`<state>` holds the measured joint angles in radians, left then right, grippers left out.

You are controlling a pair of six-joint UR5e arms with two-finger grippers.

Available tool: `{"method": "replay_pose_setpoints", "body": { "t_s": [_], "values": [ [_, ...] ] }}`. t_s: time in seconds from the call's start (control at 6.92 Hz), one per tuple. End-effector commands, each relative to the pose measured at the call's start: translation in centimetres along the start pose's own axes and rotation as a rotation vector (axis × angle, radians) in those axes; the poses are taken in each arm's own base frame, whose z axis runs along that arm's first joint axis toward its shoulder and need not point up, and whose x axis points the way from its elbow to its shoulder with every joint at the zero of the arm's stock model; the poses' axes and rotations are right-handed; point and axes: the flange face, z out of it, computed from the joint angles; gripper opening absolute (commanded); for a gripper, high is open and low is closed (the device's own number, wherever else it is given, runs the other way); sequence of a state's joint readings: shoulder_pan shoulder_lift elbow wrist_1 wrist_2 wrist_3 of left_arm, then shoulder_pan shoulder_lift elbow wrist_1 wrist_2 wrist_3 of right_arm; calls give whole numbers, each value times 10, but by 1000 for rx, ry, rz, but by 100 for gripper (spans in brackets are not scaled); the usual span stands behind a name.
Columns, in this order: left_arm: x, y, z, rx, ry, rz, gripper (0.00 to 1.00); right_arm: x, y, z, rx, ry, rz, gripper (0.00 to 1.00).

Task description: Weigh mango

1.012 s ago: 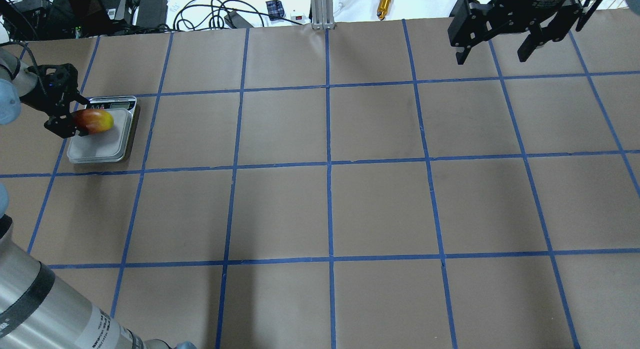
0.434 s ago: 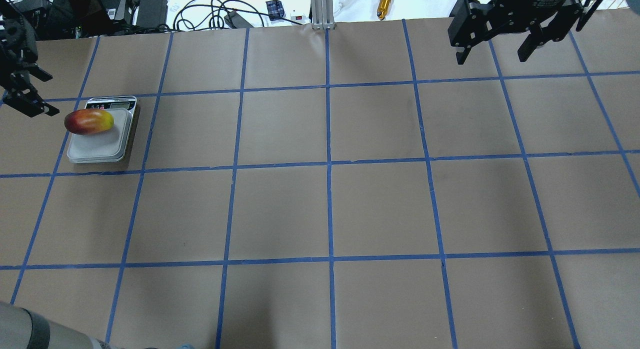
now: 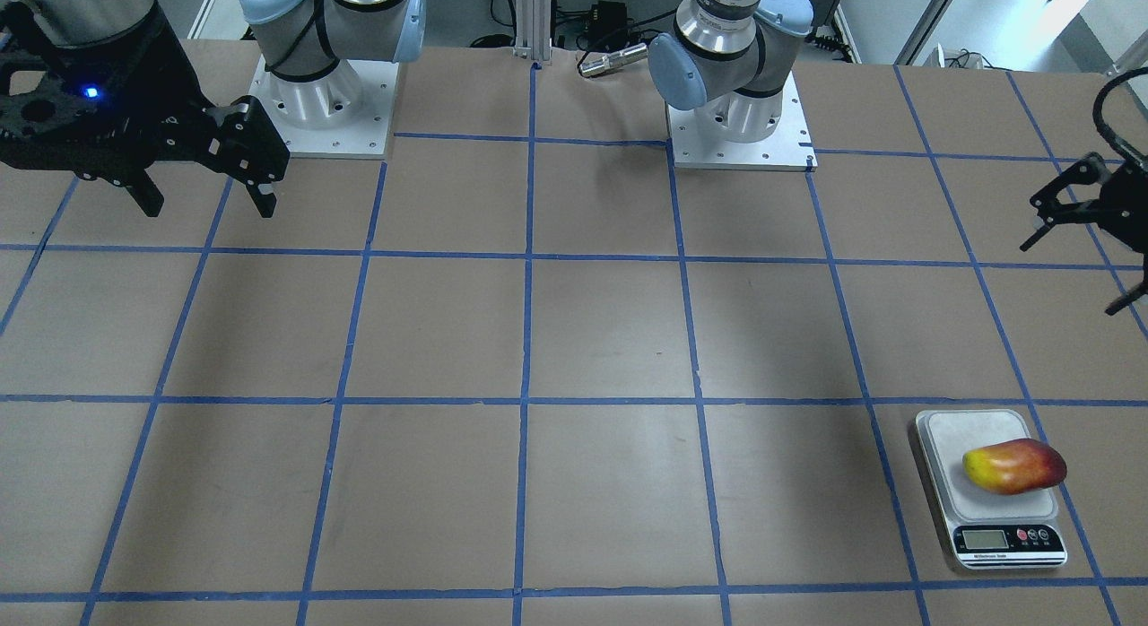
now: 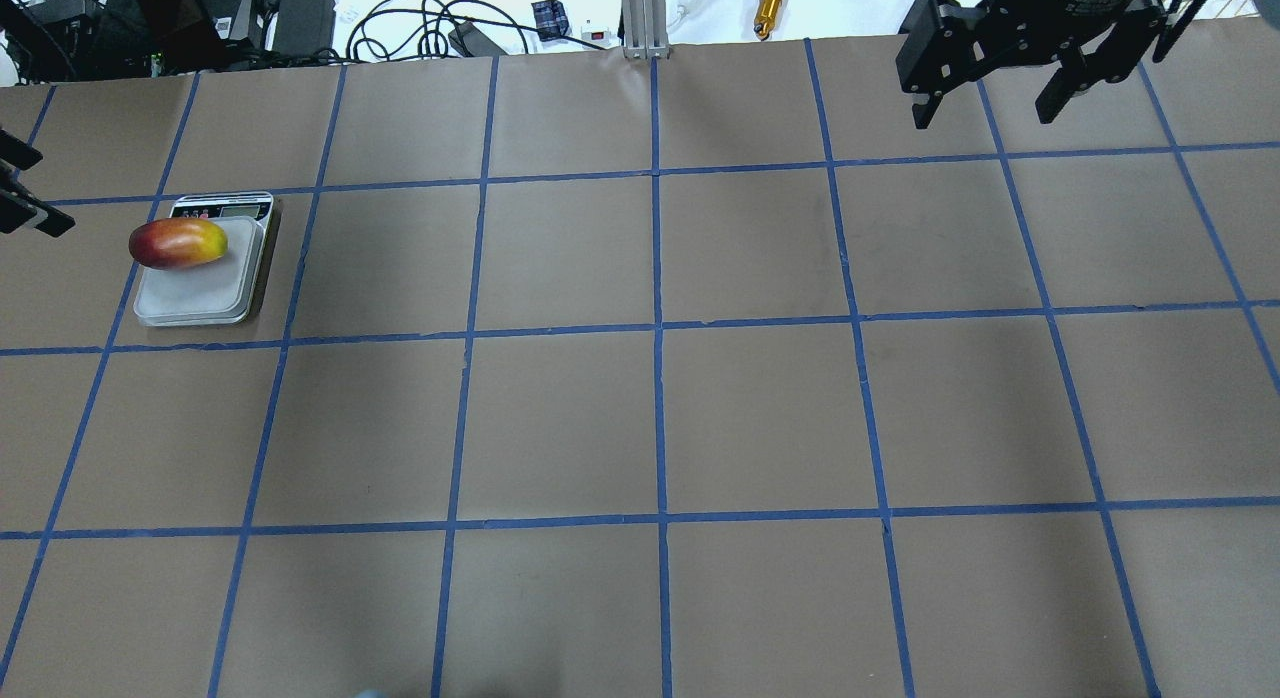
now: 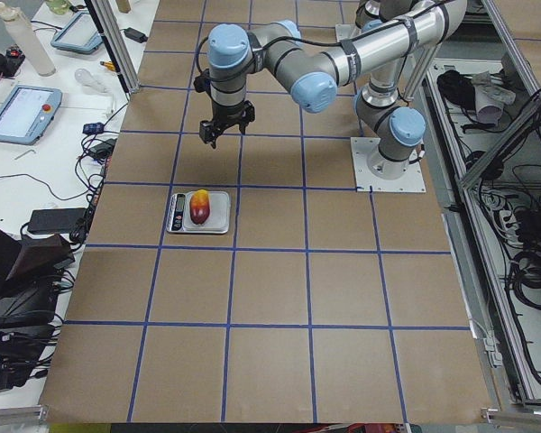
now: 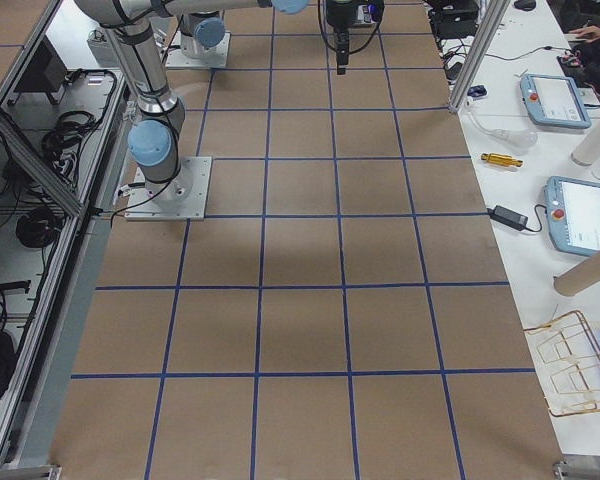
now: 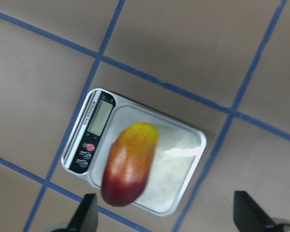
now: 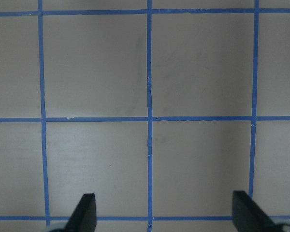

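The mango (image 4: pixel 178 243) lies on its side on the silver scale (image 4: pixel 200 300), close to the display, with its red end just past the platform's edge. My left gripper (image 5: pixel 224 135) hangs in the air near the scale, clear of it, with its fingers spread wide and holding nothing. My right gripper (image 4: pixel 985 113) (also wide open and empty) hovers well away from the scale.

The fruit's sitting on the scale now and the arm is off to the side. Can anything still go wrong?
Possibly. The mango lies off-centre on the scale, its red end hanging past the platform's edge, so a nudge could roll it off, and the reading might be skewed. It also sits right beside the display, which may be awkward to read from some angles.
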<state>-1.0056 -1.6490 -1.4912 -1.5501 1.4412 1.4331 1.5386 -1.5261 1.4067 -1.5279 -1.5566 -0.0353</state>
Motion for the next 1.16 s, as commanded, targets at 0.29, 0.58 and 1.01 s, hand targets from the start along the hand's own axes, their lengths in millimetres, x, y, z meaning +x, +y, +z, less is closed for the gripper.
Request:
{"method": "replay_pose_setpoints", "body": {
  "t_s": [0.29,0.58,1.01],
  "values": [
    [103,-98,-23,-14,18,-371,100,0,0,1,-1,0,0,100],
    [162,-167,-7,-68,4,-531,100,0,0,0,0,-1,0,100],
    [204,-210,8,-93,-16,-800,100,0,0,0,0,-1,0,100]
  ]
}}
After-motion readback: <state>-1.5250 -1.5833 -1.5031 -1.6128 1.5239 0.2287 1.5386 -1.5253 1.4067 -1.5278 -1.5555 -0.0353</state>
